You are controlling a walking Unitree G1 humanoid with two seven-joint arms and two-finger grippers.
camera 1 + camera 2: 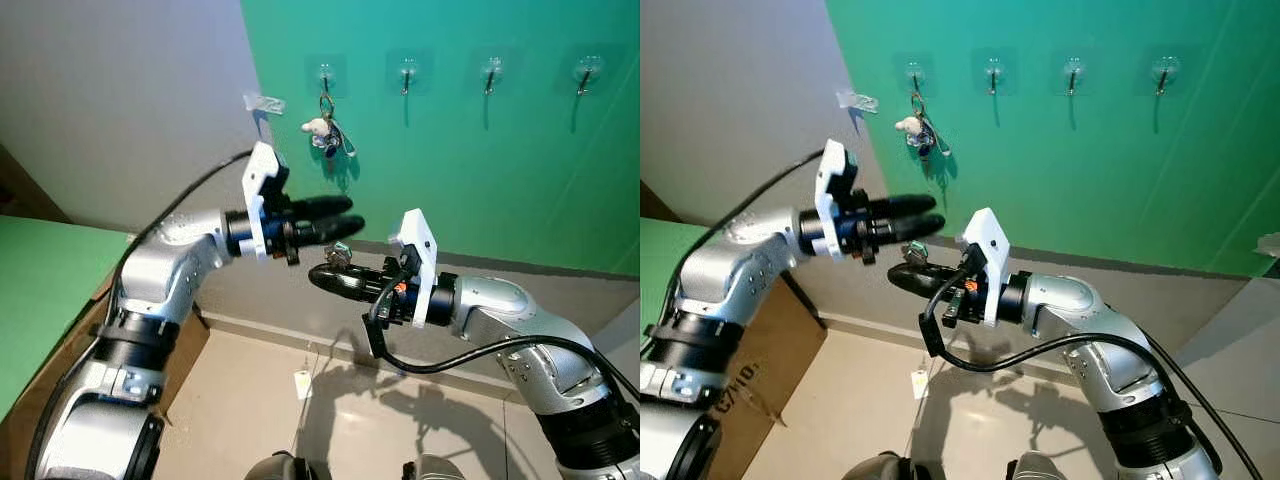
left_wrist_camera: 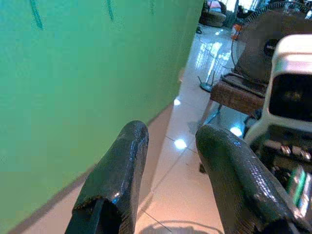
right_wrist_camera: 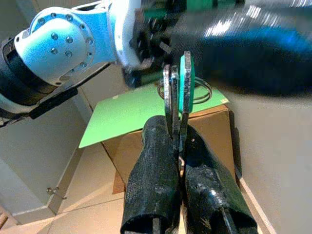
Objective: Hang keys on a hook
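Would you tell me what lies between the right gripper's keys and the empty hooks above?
The left gripper's fingers, then bare green wall. In the left eye view, the right gripper holds keys well below the empty hooks; the left gripper hovers just above the keys.

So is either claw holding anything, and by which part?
The right claw pinches a set of keys by the blades, ring end sticking out. The left claw is open, holding nothing.

We note glossy floor tiles, a matt green wall, metal keys pinched by textured black fingers.
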